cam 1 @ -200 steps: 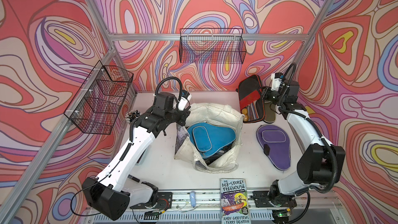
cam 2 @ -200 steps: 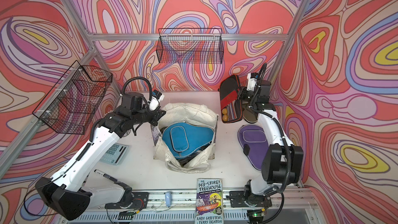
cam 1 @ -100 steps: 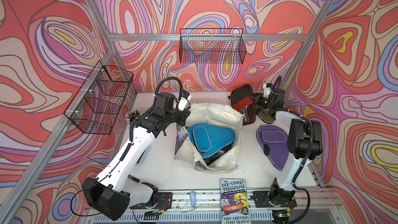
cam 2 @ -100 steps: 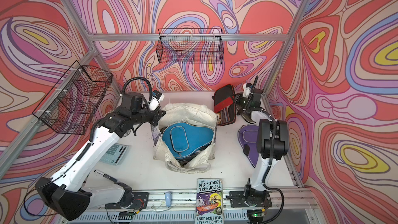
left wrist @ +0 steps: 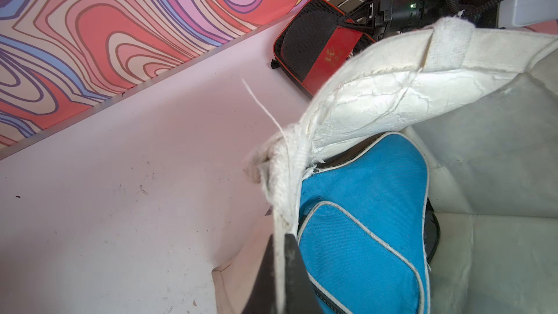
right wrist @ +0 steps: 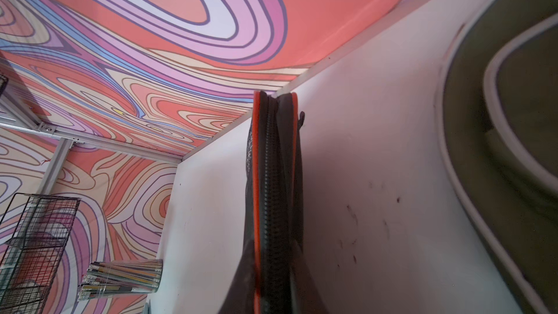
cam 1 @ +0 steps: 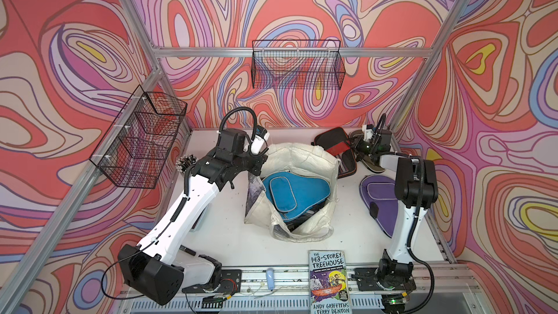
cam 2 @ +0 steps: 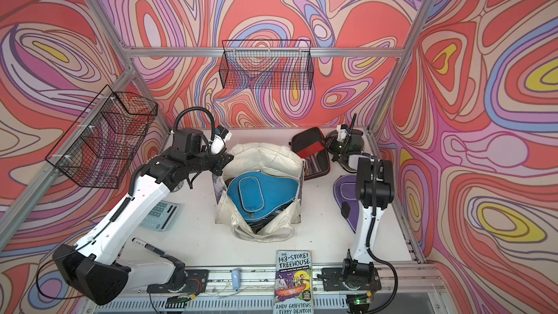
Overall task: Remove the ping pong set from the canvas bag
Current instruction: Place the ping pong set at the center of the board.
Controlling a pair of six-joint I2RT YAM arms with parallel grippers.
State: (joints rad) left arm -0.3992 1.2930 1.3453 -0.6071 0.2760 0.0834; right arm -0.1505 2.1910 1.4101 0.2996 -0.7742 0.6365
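canvas bag frayed rough cloth; blue case matt weave; zip pack mesh

right gripper: carried red-trimmed black pack nearer canvas bag's far right corner | pack: turned, mesh face now up | right arm: elbow moved forward and left, toward the bag

Both arms share one build: long white shells between black joints. On the left arm a ribbed black cable runs along the white link, and well behind the left gripper a thin black wire loops from the black base block, which is dotted with small holes. A thick black hose arches just behind that gripper. Its fingers are dark and matte. The right arm has a boxy black elbow, and a small green light glows just behind the right gripper.
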